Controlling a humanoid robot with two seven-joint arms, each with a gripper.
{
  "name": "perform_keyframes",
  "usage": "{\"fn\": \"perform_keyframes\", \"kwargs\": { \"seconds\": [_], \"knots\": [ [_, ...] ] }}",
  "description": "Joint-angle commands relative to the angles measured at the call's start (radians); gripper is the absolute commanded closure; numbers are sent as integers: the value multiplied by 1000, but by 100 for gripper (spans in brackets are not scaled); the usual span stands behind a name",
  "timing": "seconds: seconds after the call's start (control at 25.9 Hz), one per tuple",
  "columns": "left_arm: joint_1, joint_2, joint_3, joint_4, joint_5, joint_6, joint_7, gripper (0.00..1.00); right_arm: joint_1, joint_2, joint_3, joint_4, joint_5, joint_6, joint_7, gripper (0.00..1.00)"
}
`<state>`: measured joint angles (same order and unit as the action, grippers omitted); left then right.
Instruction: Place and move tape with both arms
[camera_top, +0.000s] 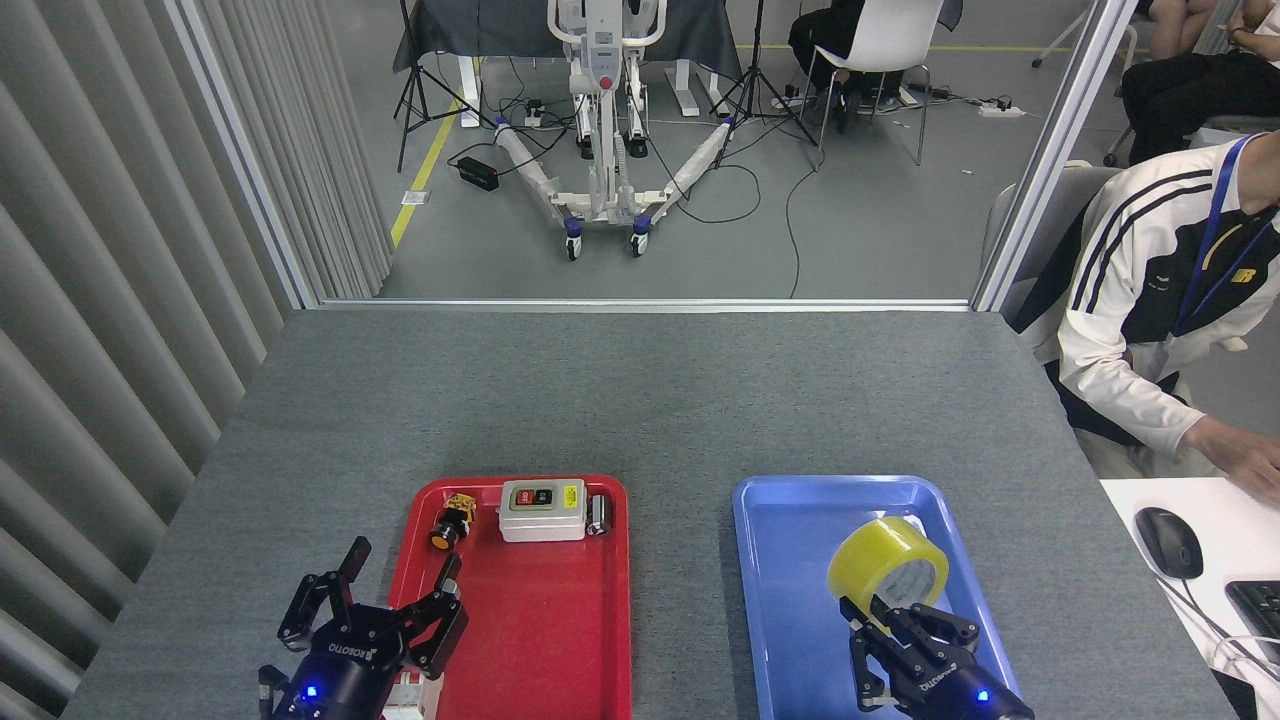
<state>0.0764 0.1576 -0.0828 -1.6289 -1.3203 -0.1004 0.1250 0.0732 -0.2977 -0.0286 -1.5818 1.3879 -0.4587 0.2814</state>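
The tape (888, 565) is pinched by the right gripper (885, 612) above the blue tray (790, 560), while the left gripper (375, 605) is held with fingers spread.

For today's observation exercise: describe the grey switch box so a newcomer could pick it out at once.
Find the red tray on the grey table, left of the blue tray. At its far edge sits the switch box, the only pale rectangular item there, with a yellow label, between a small orange-tipped button and a dark cylinder.
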Motion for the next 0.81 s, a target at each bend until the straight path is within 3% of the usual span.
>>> {"fn": "perform_keyframes", "kwargs": {
  "seconds": [0.0, 0.12, 0.19, 0.23, 0.27, 0.31, 0.35, 0.77],
  "knots": [
    [34, 3, -38, -23, -42, 140, 36, 0, -52, 2, 4, -12, -95, 40, 285, 100],
    [37, -4, -14, -31, -31, 134, 33, 0, -84, 5, 21, -14, -156, 87, 374, 100],
    [37, -4, 9, -28, -4, 133, 22, 0, -101, 6, 39, -14, -162, 133, 449, 87],
    [39, -3, 14, -28, 21, 130, 21, 0, -107, 8, 44, -14, -162, 169, 481, 73],
    [42, -1, 17, -29, 46, 122, 19, 0, -108, 11, 44, -14, -162, 207, 501, 50],
    [46, -3, 24, -32, 64, 107, 19, 0, -108, 14, 46, -14, -162, 244, 507, 21],
    [48, -3, 37, -32, 72, 90, 19, 0, -108, 15, 46, -14, -162, 267, 509, 0],
    [51, 3, 80, -39, 73, -18, 36, 0, -105, 26, 49, -33, -164, 282, 486, 0]
  ]
}}
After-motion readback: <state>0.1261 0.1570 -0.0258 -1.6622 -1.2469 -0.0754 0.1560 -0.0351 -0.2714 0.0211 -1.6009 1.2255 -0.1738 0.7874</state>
